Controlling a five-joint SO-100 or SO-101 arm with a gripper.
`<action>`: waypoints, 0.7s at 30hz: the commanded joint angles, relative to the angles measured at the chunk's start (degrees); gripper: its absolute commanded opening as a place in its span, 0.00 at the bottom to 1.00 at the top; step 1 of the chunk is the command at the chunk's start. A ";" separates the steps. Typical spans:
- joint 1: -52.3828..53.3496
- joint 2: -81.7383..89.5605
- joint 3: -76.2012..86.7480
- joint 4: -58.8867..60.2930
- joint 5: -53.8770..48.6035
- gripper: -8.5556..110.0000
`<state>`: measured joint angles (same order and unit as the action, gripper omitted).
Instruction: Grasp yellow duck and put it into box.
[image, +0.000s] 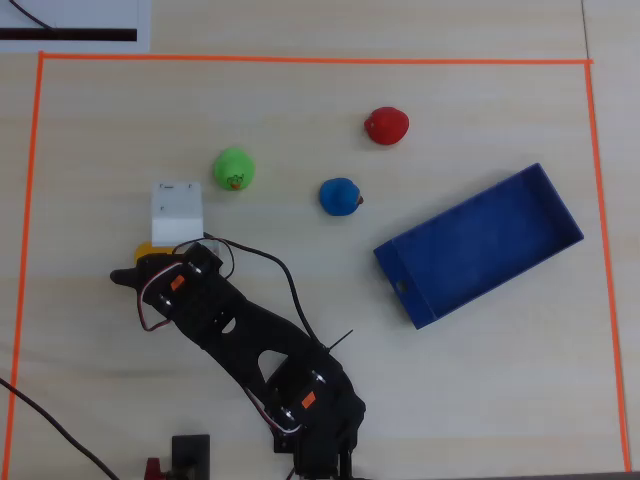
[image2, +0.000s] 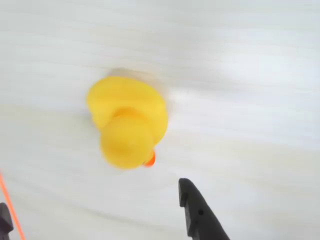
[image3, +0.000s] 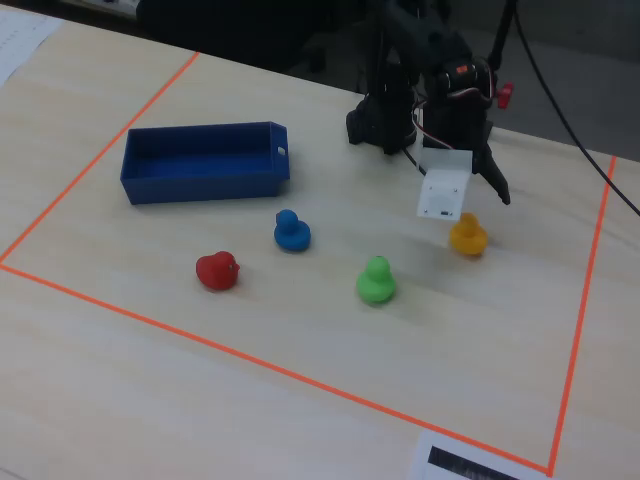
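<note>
One wrist view alone shows the yellow duck (image2: 128, 126) whole.

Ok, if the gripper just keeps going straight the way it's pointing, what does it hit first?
Probably the yellow duck: the open gripper points down over it, nothing between. Depth is unclear.

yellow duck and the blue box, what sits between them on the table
In the fixed view, the green duck and blue duck lie between the yellow duck and the box.
</note>
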<state>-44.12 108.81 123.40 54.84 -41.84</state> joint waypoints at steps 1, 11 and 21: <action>0.62 -0.88 0.53 -3.43 0.97 0.45; 1.41 -2.72 2.37 -8.88 2.64 0.44; 1.14 -4.22 7.12 -14.41 2.81 0.37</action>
<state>-42.80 104.41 130.61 41.92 -39.20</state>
